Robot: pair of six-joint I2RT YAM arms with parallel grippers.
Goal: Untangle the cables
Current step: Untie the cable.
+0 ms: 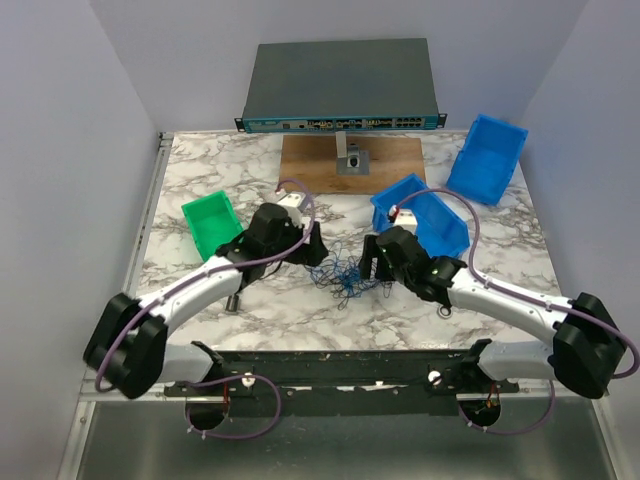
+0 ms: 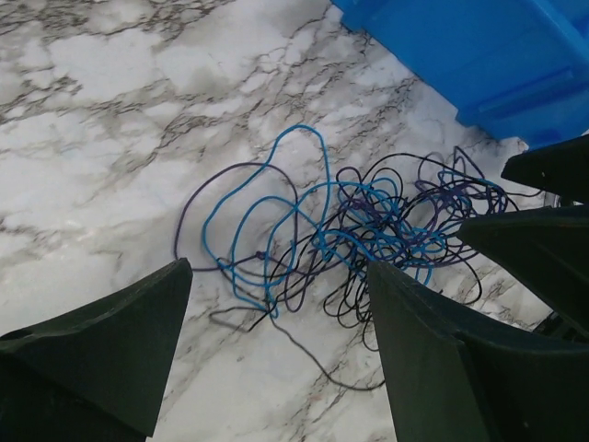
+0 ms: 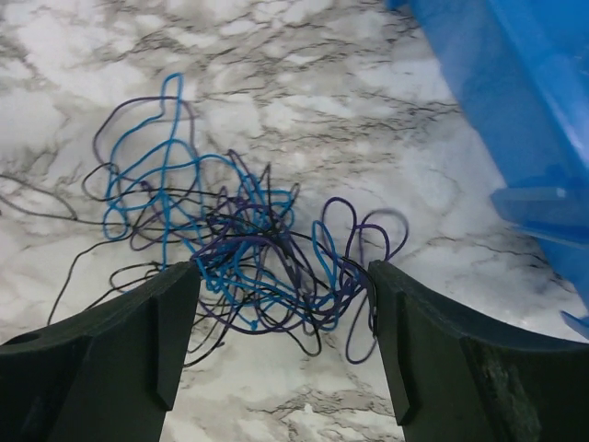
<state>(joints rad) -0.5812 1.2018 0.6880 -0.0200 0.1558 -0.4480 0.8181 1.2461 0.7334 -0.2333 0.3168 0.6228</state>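
1. We see the left gripper (image 2: pixel 278 272) spread wide with nothing pinched. In its wrist view its two dark fingers sit lower left and lower right of the frame.
2. The right gripper (image 3: pixel 282 268) is spread the same way and also holds nothing. The near edge of the tangle lies in the gap between its tips. We cannot tell whether any wire touches the fingers.
3. The cables (image 1: pixel 345 272) lie loose on the marble table (image 1: pixel 200 170), centre of the top view. They sit between the two grippers and slightly below them in the frame.
4. The tangle is thin light-blue, purple and black wires with a dense knot in the middle.
5. In the left wrist view a big light-blue loop and a dark loop stick out left of the knot. One thin dark strand trails toward bottom centre.
6. At the right edge of that same view we see the right gripper's dark fingers, just beside the tangle.
7. The blue bin (image 1: pixel 420 215) is just upper right of the right gripper in the top view. It is near the cables but not touching them, and it fills the upper right of both wrist views.
8. The second blue bin (image 1: pixel 488 158) sits at an angle in the upper right of the top view, well apart from the cables.
9. The green bin (image 1: pixel 212 222) is left of centre, just left of the left arm's wrist.
10. The wooden board (image 1: pixel 350 165) is at upper centre with a small grey metal part on it. The network switch (image 1: pixel 340 85) is behind it at the top.
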